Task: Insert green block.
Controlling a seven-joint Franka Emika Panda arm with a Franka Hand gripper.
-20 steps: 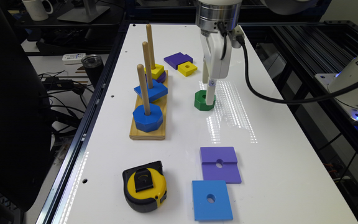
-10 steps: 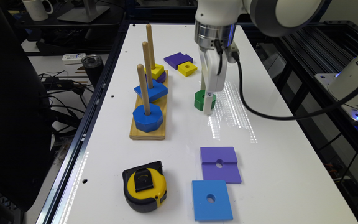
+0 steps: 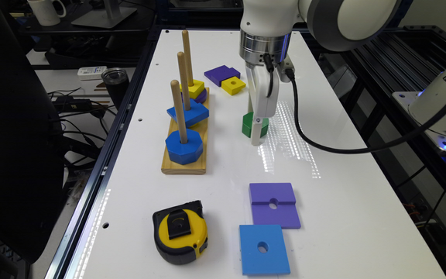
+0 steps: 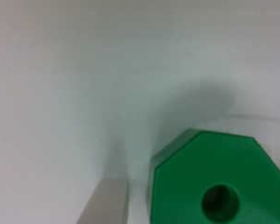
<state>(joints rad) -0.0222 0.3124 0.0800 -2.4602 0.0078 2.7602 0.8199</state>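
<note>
The green block (image 3: 251,124) (image 4: 219,182) is lying flat on the white table, its round centre hole facing up. It is a thick, dark-green octagon, sitting well apart from the wooden peg board, toward the exterior view's right of it.

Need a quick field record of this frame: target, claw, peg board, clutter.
target: dark-green octagonal block with round centre hole, flat on white table
claw: down at the block, one finger beside its edge; grip not confirmed
peg board: wooden base, blue octagonal block on nearest peg
clutter: yellow tape measure, purple square, blue square
</note>
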